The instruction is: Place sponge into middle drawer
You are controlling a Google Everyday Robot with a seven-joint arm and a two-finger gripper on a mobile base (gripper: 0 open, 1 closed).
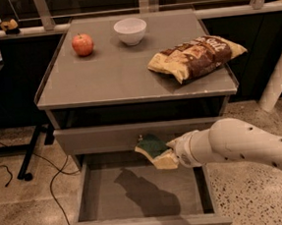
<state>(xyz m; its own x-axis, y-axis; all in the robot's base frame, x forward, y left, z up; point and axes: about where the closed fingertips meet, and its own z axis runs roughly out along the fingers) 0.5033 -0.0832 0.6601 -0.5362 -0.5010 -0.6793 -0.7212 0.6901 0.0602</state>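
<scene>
Centrally, gripper [171, 154] clamped on sponge [151, 145], suspended over open middle drawer [100, 207], below closed upper drawer [99, 138].

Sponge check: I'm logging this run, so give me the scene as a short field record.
sponge: held aloft over the open drawer
gripper: shut on the sponge, above the drawer's back part
middle drawer: pulled open, sponge not yet inside
cabinet top: apple, bowl, snack bag
</scene>
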